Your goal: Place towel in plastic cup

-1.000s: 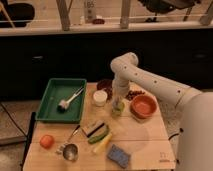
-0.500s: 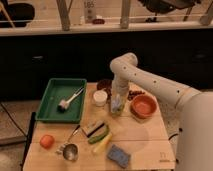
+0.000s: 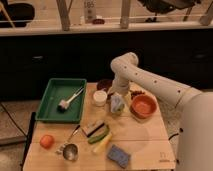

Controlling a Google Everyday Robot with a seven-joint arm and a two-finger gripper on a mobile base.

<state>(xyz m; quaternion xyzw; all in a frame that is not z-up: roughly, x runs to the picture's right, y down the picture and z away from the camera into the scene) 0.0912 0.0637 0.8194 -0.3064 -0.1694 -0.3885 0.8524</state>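
My gripper is near the far edge of the table, roughly mid-width. The towel is directly under it: pale, bunched, standing upright. The plastic cup is white and upright with its mouth up, just beside the towel toward the left edge. I can't tell if they touch.

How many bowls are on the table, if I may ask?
2: an orange bowl on the right, a dark bowl at the back behind the cup. The gripper hangs between them and may hide more.
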